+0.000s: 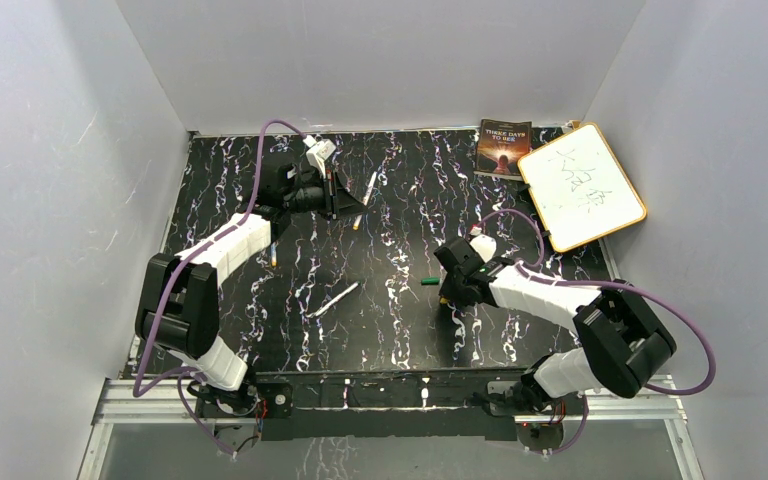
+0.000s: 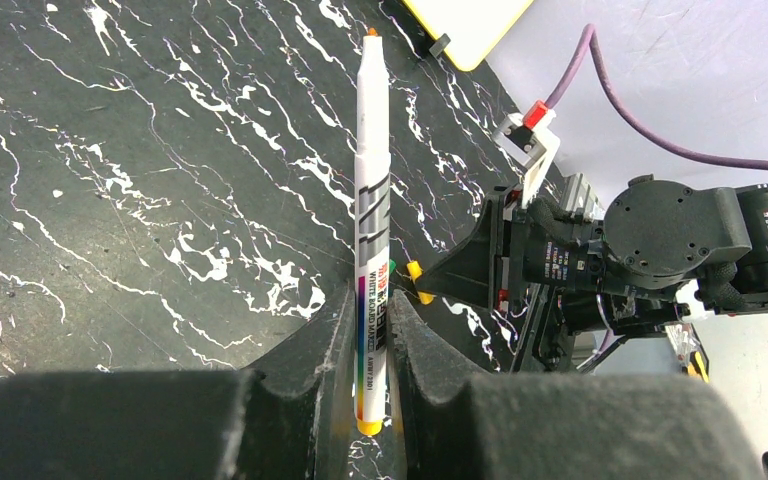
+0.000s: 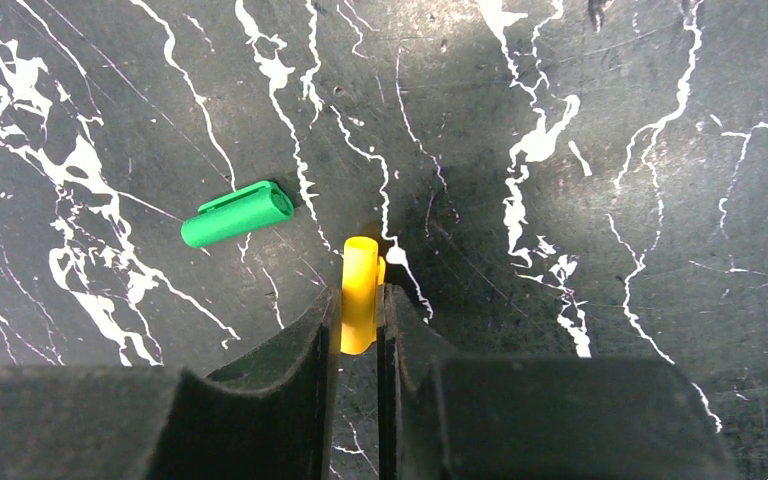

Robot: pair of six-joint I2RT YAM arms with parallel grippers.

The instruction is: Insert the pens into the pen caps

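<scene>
My left gripper (image 2: pixel 372 302) is shut on a whitish marker pen (image 2: pixel 371 190) and grips it near its yellow rear end, with the orange tip pointing away. In the top view this gripper (image 1: pixel 350 205) is at the back left, with the pen (image 1: pixel 370 187) at its fingertips. My right gripper (image 3: pixel 360 296) is shut on a yellow pen cap (image 3: pixel 360 278) just over the table. A green pen cap (image 3: pixel 237 213) lies on the table to its left. From above, the right gripper (image 1: pixel 448 293) is right of centre, beside the green cap (image 1: pixel 429 282). A second pen (image 1: pixel 340 297) lies mid-table, and a third (image 1: pixel 273 256) pokes out beside the left arm.
A yellow-framed whiteboard (image 1: pixel 582 185) leans at the back right, next to a dark book (image 1: pixel 503 148). Grey walls close in the black marbled table (image 1: pixel 390 330) on three sides. In the left wrist view the right arm's gripper (image 2: pixel 460 275) stands just right of the held pen.
</scene>
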